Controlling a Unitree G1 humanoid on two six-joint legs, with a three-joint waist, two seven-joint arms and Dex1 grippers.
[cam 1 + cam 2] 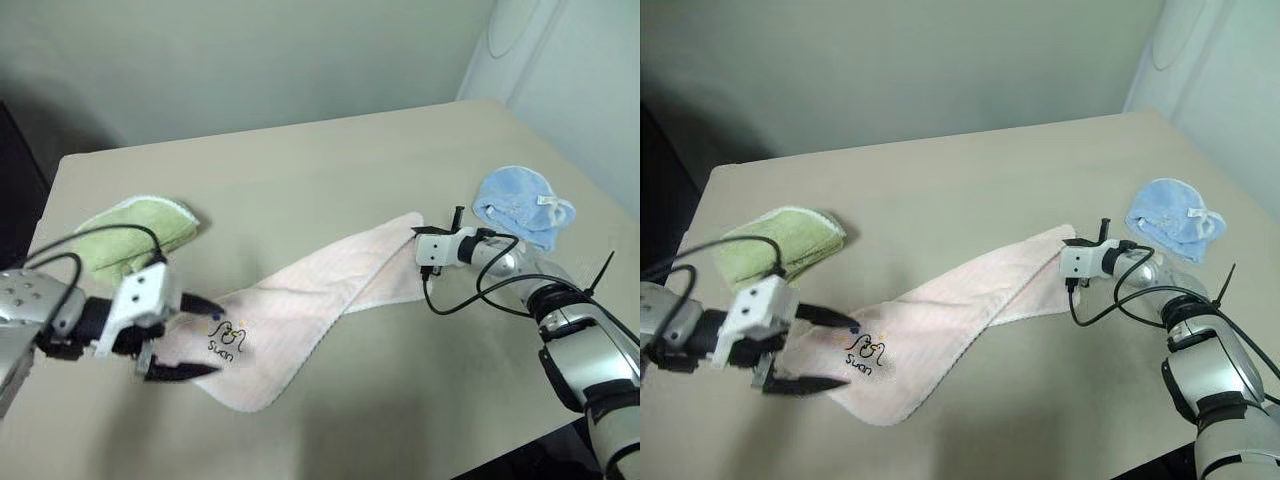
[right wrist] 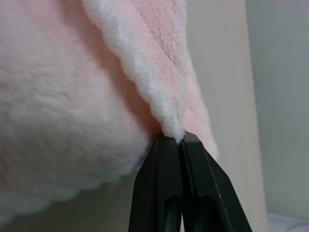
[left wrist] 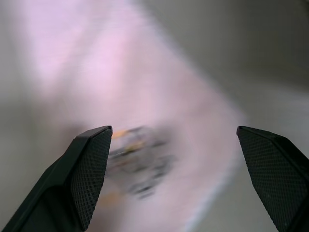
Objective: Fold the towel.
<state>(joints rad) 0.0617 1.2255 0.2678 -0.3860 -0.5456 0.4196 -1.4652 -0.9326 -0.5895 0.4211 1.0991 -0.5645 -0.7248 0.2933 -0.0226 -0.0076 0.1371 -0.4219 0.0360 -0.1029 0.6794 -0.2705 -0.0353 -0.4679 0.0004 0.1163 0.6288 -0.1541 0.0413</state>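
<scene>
Pink terry towel (image 1: 310, 310) lies in a long diagonal band across the beige tabletop (image 1: 300, 170), running from the near left toward the far right. It is loosely doubled along its length, with one layer lapping over the other and a white edge showing along the lower side. Near its left end a small dark embroidered squiggle with lettering and coloured dots (image 1: 228, 337) faces up.

Right claw (image 1: 420, 238) sits at the towel's far right corner. In the right wrist view its two black fingers (image 2: 166, 188) are pressed together, with the towel's fluffy white edge pinched right at their tips, so it is clamped on the towel. That corner looks slightly lifted from the tabletop.

Left claw (image 1: 205, 338) hovers at the towel's left end, pointing across toward the right. Its black fingers (image 3: 89, 169) stand wide apart, one above the squiggle and one below it, and they hold nothing. From the left wrist view the embroidery appears blurred between the two fingers.

Beyond the left claw, a folded green cloth (image 1: 135, 232) rests on the tabletop, apart from the towel. A small blue cloth (image 1: 522, 205) lies bunched just beyond the right arm, near the tabletop's right edge and clear of the towel.
</scene>
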